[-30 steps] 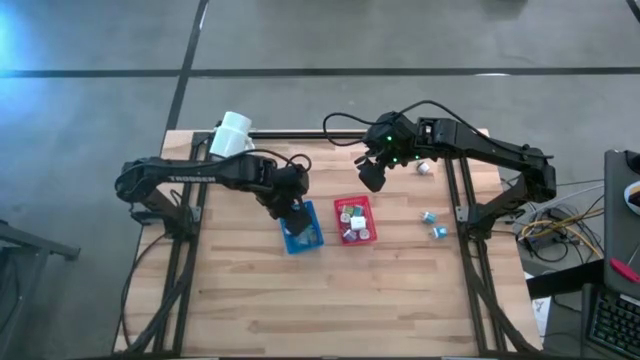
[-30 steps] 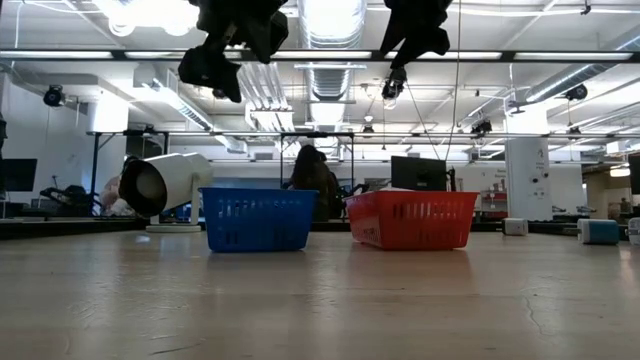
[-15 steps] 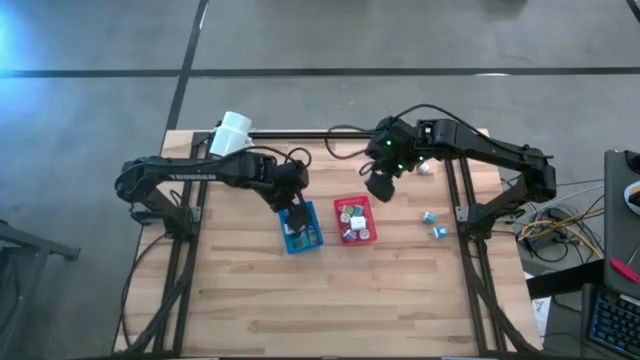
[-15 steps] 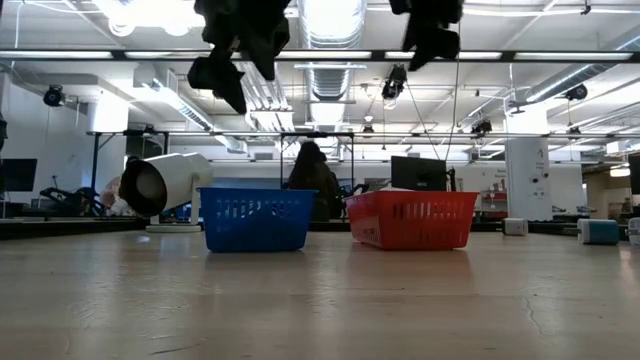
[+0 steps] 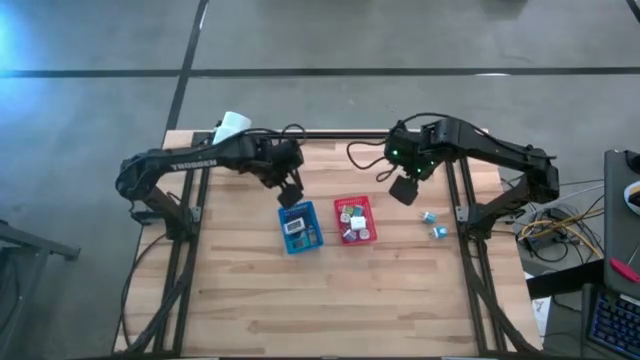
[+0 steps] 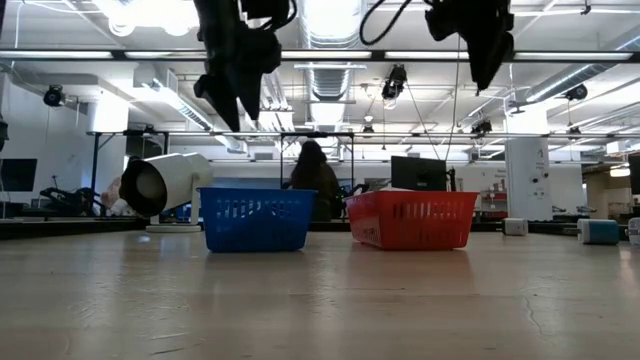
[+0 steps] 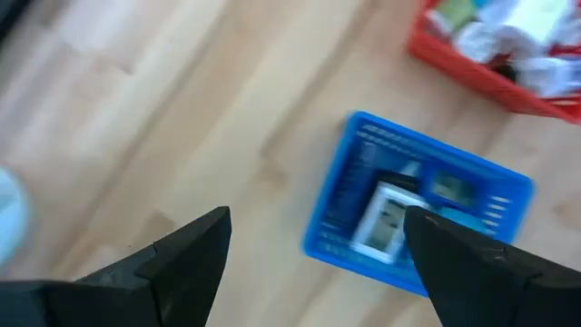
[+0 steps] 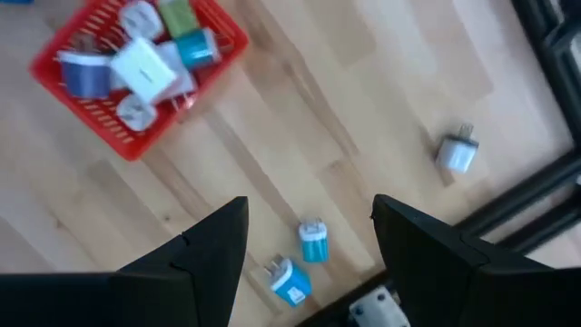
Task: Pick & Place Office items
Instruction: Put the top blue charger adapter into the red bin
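Left gripper (image 7: pixel 313 245): wide, empty, above blue tray (image 5: pixel 299 228) holding flat items. Right gripper (image 8: pixel 309 227): wide, empty, above two teal plugs (image 8: pixel 302 257) lying on desk (image 5: pixel 250 290) beside red tray (image 5: pixel 355 220).

Small office items fill the red tray (image 8: pixel 54 68): a white block (image 8: pixel 143 65), a teal piece (image 8: pixel 192 47), a purple one (image 8: pixel 88 77) (all jumbled). Two teal plugs (image 8: pixel 313 242) lie close together on the table at its 3 o'clock; a white one (image 8: pixel 456 153) sits at 1 o'clock
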Available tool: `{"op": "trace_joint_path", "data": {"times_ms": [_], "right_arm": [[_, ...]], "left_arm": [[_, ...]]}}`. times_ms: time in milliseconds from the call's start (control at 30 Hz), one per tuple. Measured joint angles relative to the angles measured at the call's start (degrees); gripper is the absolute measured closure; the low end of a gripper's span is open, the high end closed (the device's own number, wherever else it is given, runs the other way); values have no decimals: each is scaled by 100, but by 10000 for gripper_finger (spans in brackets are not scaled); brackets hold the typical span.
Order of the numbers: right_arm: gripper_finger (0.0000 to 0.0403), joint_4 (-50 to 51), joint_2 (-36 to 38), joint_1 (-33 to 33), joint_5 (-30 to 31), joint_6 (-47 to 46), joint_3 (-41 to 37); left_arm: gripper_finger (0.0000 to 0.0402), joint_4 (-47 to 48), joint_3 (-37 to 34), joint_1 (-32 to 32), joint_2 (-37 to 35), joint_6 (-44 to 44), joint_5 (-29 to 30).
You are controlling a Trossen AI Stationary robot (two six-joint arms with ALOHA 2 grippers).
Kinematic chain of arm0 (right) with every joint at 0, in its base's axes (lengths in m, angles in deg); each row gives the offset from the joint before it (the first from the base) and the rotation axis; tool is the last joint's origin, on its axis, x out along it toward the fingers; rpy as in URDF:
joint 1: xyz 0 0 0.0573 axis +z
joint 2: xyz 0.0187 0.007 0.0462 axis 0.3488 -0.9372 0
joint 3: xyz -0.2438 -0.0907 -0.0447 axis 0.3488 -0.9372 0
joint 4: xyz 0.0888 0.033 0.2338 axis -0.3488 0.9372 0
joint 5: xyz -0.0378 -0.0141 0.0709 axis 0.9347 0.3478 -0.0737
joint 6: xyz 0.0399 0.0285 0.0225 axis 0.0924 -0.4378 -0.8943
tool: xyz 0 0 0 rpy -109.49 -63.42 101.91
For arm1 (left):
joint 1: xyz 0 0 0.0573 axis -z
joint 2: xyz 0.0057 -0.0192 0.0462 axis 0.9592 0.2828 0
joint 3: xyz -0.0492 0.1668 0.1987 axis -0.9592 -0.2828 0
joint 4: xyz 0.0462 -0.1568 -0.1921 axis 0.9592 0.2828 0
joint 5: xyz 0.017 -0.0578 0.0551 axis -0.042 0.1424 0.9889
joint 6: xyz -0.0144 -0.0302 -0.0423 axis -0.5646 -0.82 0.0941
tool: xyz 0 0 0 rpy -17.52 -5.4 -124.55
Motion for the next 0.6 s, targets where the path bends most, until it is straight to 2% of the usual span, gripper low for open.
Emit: {"op": "trace_joint_path", "data": {"times_ms": [167, 300, 600], "right_arm": [[172, -1, -5, -81, 11, -336, -313], [172, -244, 33, -93, -7, -545, -873], [172, -303, 210, -52, -896, -711, -2321]], "left_arm": [[69, 32, 0, -310, 0, 476, 191], [69, 26, 0, -533, 0, 759, 195], [69, -34, -182, -890, 0, 1061, 196]]}}
